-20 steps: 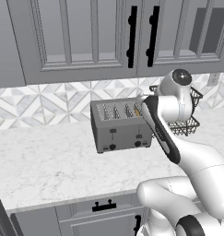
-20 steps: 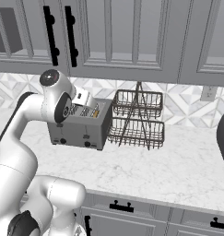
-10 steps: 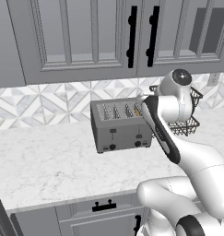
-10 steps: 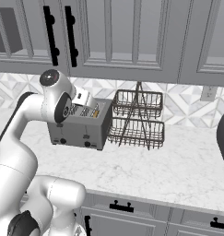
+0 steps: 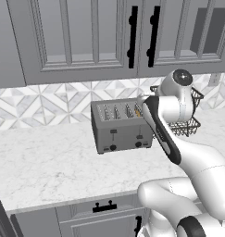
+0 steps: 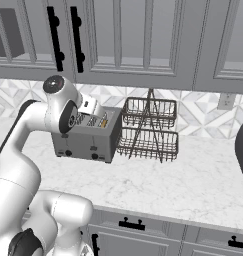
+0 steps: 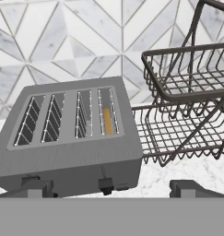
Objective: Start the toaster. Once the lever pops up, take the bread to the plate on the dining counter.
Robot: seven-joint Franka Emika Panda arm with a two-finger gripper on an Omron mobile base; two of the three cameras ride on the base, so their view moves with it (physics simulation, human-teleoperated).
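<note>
The toaster (image 7: 69,138) stands on the marble worktop (image 5: 44,162) against the tiled wall, with the bread (image 7: 107,120) sunk in its slot nearest the wire rack (image 6: 149,129). That two-tier rack stands just beside the toaster. The fingers (image 7: 111,188) are spread wide, holding nothing, poised above the toaster's front.

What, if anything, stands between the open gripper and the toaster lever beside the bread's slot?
Nothing visible does. In the hand view the gripper hangs open just above the toaster, its right-hand lever between the fingertips. The wire rack stands off to one side, clear of the approach.
</note>
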